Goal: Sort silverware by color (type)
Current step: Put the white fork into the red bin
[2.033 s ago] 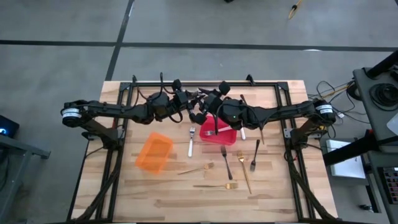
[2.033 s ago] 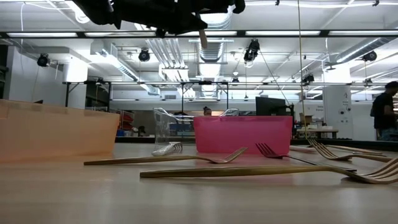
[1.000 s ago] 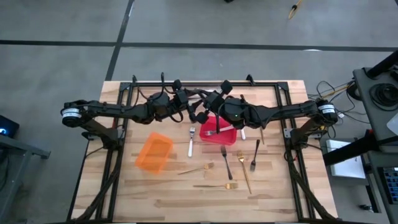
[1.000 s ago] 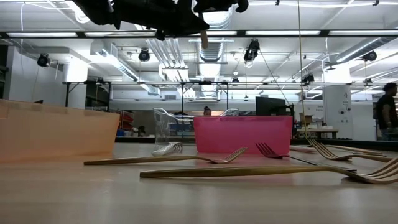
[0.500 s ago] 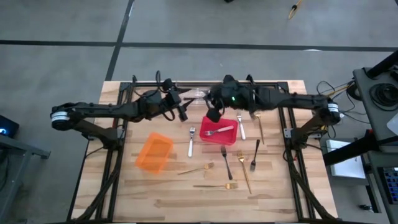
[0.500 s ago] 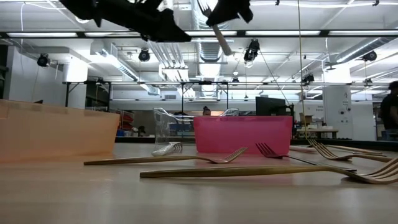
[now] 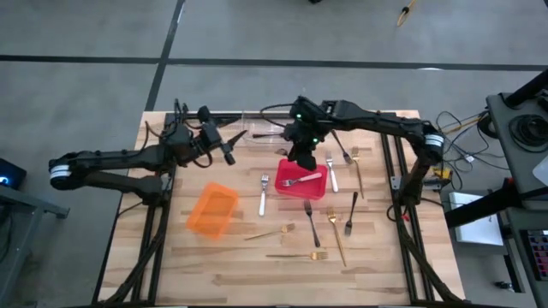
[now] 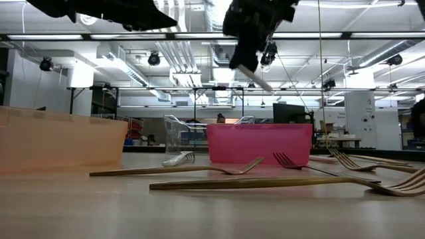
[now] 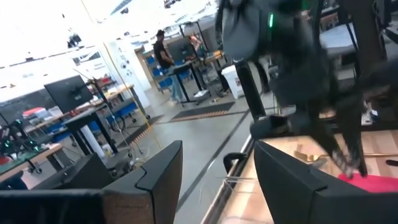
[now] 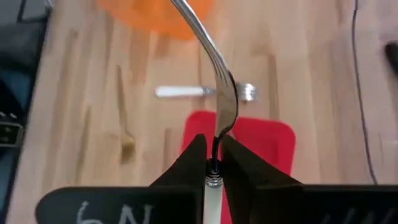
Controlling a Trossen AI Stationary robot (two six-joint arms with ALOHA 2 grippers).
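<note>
Silver fork over the red bin

A white-handled silver fork is pinched in the clenched right claw, hanging above the red bin, which already holds a silver fork. The left claw, released and empty, sits well off toward the counter's far-left edge. Judged risk: the fork hangs tilted, so it may clip the bin's rim and fall outside.

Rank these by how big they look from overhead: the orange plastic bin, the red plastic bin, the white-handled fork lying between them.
1. Orange plastic bin and red plastic bin: alike, unranked.
2. White-handled fork: smallest.
</note>
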